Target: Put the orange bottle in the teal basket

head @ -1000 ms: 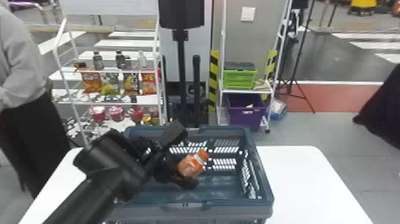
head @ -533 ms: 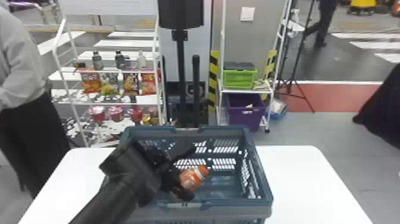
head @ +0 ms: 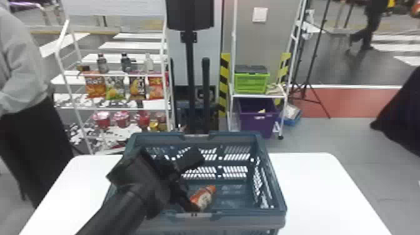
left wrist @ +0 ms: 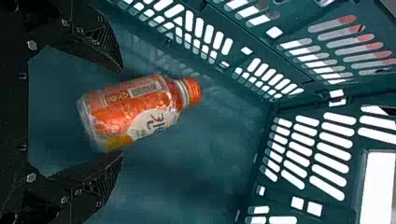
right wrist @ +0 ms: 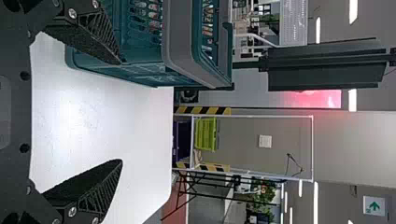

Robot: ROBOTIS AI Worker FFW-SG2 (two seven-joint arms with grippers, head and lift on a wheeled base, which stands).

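Two fingers on the left gripper (head: 198,182): parted wider than the orange bottle (head: 203,197) between them, not clamped on it; whether a fingertip brushes it, I cannot tell.
Bottle: inside the teal basket (head: 243,219), on its side, base nearest that gripper, cap pointing away from it; whether it rests fully on the basket's floor, I cannot tell.
Basket: around the gripper and bottle, its slotted walls beyond the fingertips.
Bench (head: 325,184): white, under the basket, showing on both sides of the left gripper.
Right gripper (right wrist: 122,112): well apart to the right of the left one, beside the basket, fingers wide apart, nothing between them.
Black stand (head: 190,78): upright, ahead of the left gripper, beyond the basket.
Snack rack (head: 125,108): farther ahead and left of that gripper, carrying snack bags (head: 95,85) and red tubs (head: 101,119).
Second rack (head: 256,95): ahead and right of it, a green crate (head: 251,83) above a purple bin (head: 257,123).
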